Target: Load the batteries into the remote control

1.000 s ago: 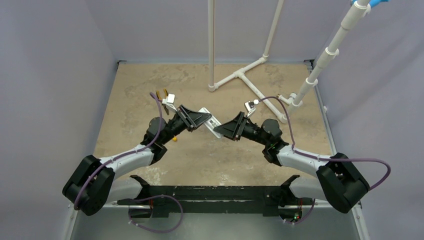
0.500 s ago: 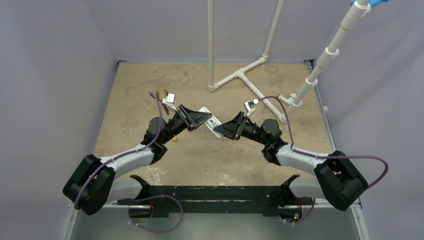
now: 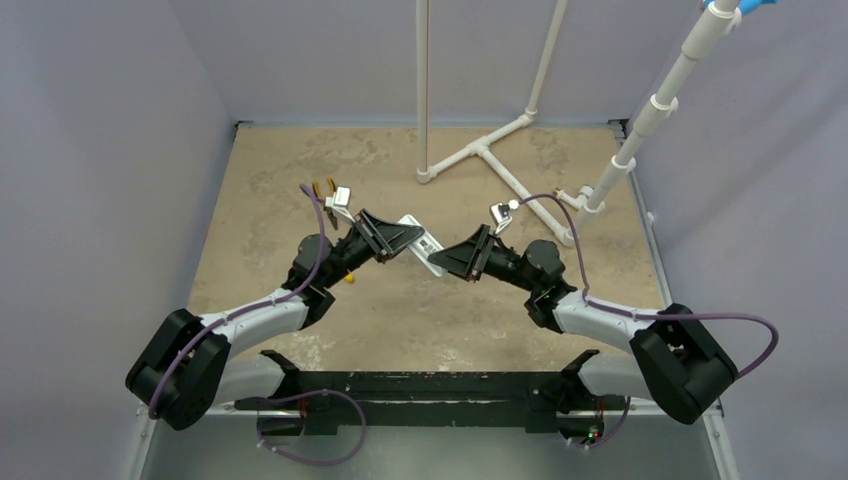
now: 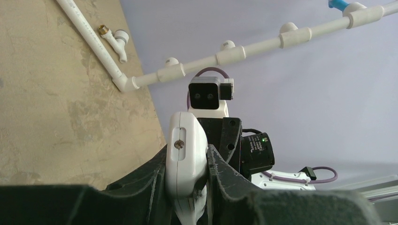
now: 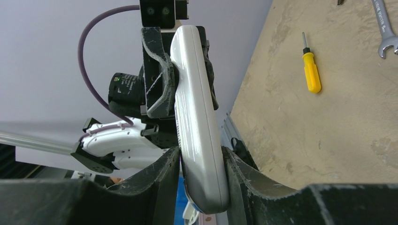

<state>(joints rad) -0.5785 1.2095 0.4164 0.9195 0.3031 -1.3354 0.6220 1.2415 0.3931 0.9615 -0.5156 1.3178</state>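
Observation:
The white remote control (image 3: 424,245) hangs above the table's middle, held by my left gripper. My left gripper (image 3: 403,238) is shut on one end of it; in the left wrist view the remote (image 4: 187,150) sits edge-on between my left gripper's (image 4: 187,176) black fingers, a small screw showing in its end. My right gripper (image 3: 449,259) is closing around the other end; in the right wrist view the remote (image 5: 196,117) runs from my right gripper (image 5: 202,176) up to the left gripper's fingers (image 5: 157,79). No batteries are in view.
A yellow-handled screwdriver (image 5: 311,72) and a silver wrench (image 5: 386,29) lie on the tan table. Orange-handled pliers (image 3: 322,187) lie at the left behind my left arm. A white pipe frame (image 3: 490,160) stands at the back, with a slanted pipe (image 3: 650,115) at the right.

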